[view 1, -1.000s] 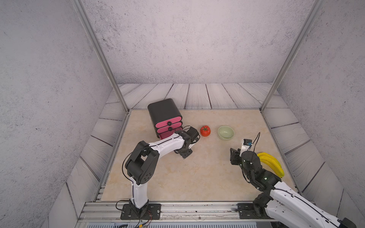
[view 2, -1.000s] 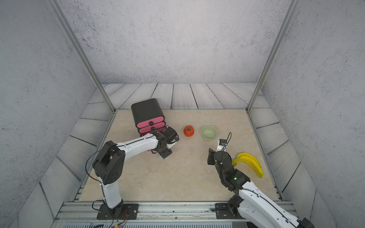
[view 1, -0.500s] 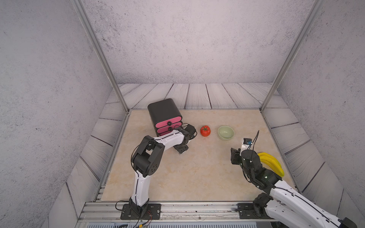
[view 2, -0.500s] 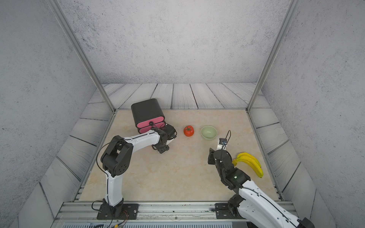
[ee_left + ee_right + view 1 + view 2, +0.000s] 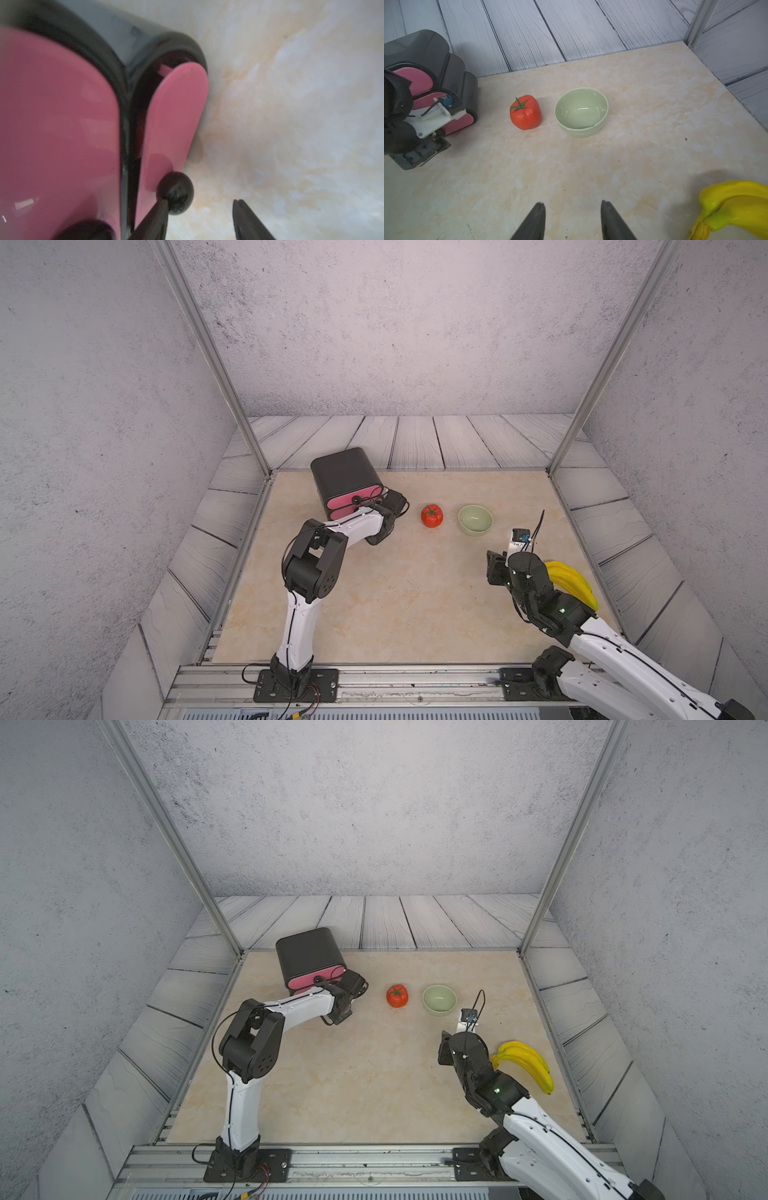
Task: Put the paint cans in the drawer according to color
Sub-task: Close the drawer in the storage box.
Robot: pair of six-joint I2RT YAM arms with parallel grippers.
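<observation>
Field notes: the drawer [image 5: 345, 475] stands far left on the bench [image 5: 395, 593]; paint cans not in sight, none on the open bench.

Left fingers [image 5: 158, 216] apart, one tip touching the knob [image 5: 175, 195] of the lowest front [image 5: 176, 116], which stands ajar.

Risk: the tip slips off the round knob, or shoves the light chest instead.

Right fingers [image 5: 535, 220] apart, empty.

Since a second ago, the left wrist has closed in on the chest and the elbow has swung forward; the right arm is unchanged.
</observation>
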